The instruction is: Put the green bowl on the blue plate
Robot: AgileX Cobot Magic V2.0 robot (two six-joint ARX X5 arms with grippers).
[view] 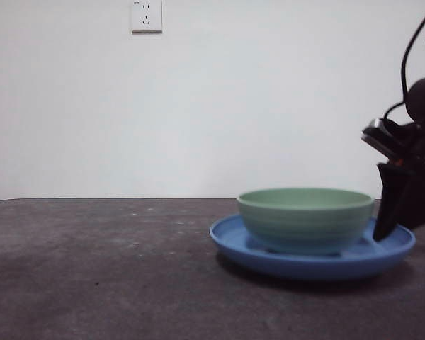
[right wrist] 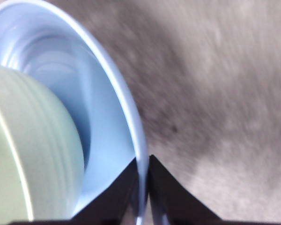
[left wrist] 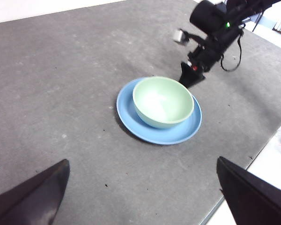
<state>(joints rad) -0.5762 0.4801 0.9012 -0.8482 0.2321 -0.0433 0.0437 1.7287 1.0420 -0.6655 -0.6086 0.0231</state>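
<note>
The green bowl (view: 306, 218) sits upright inside the blue plate (view: 234, 239) on the dark table, right of the middle. The left wrist view shows the bowl (left wrist: 163, 101) centred on the plate (left wrist: 131, 119). My right gripper (view: 384, 230) reaches down at the plate's right rim. In the blurred right wrist view its jaws (right wrist: 143, 187) stand almost together with the plate's rim (right wrist: 126, 108) between them and the bowl's wall (right wrist: 37, 154) beside it. My left gripper (left wrist: 140, 197) is open and empty, high above the table and well back from the plate.
The dark grey table (view: 99, 269) stretches left of the plate. Its edge (left wrist: 253, 164) runs close to the plate, with white floor beyond. A white wall with a socket (view: 146, 15) stands behind.
</note>
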